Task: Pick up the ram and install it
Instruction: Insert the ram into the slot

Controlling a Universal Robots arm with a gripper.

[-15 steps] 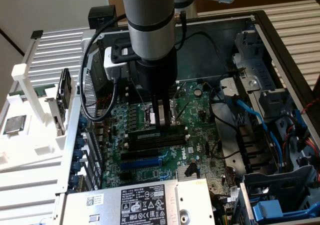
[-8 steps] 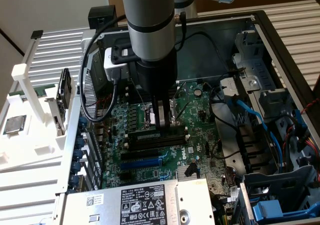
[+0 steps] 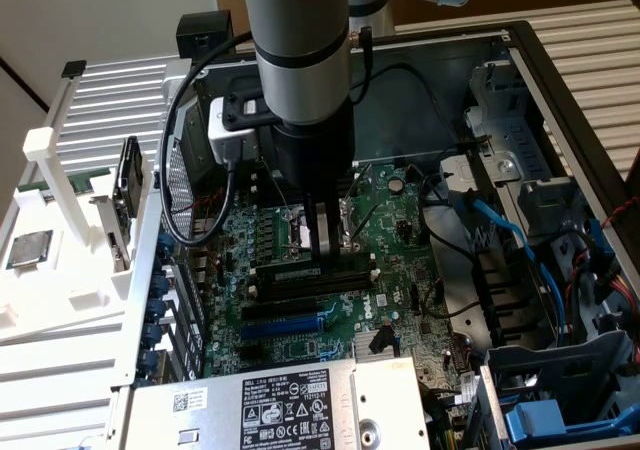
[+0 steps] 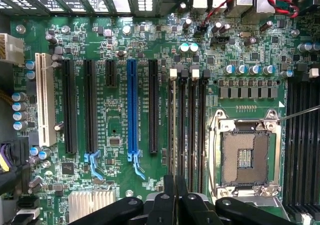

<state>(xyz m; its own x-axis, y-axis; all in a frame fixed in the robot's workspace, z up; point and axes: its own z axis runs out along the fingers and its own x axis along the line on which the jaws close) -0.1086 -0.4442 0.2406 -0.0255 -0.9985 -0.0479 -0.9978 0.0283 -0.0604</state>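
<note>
The gripper [image 4: 174, 187] is pinched nearly closed on what looks like the ram [image 3: 322, 238], held edge-on. In the exterior view the black memory slots [image 3: 310, 280] lie just at six o'clock of its tips. The stick should stay parallel to them and be pressed straight down.

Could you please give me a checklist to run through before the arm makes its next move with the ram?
1. Grip: claw shut on the ram's thin edge. Ok.
2. Alignment: ram runs along the memory slot nearest the black expansion slot. Ok.
3. Seating: ram fully down in that slot. Cannot tell.
4. White end clip latched. Cannot tell.
5. Neighbouring memory slots empty. Ok.
6. Black cable hanging from the wrist stays off the slots. Ok.
</note>
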